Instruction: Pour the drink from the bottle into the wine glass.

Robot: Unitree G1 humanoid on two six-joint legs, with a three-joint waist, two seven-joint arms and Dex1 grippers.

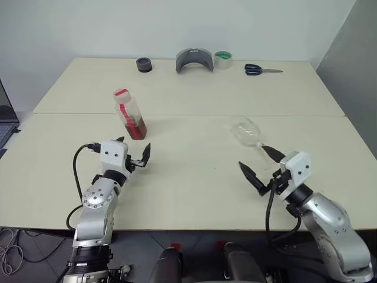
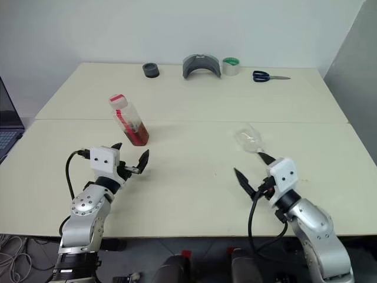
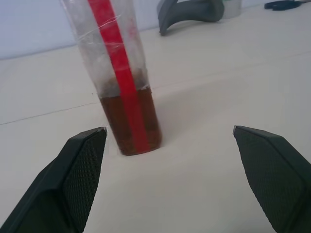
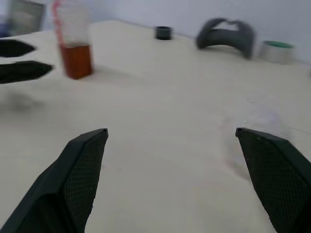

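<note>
My left gripper (image 1: 133,152) is spread wide, the bottle (image 1: 129,114) with its drink (image 1: 136,127) standing upright just beyond its fingertips. My right gripper (image 1: 262,165) is also spread, empty, near the worktop (image 1: 194,171)'s front edge; the wine glass (image 1: 248,133) lies on its side just beyond it. Bare worktop lies between both grippers.

left arm: reaches forward over the near-left part of the table | left gripper (image 1: 133,154): level, fingers spread wide, nothing between them | right arm: over the near-right edge, angled inward | right gripper (image 1: 260,163): level, fingers wide apart, empty
</note>
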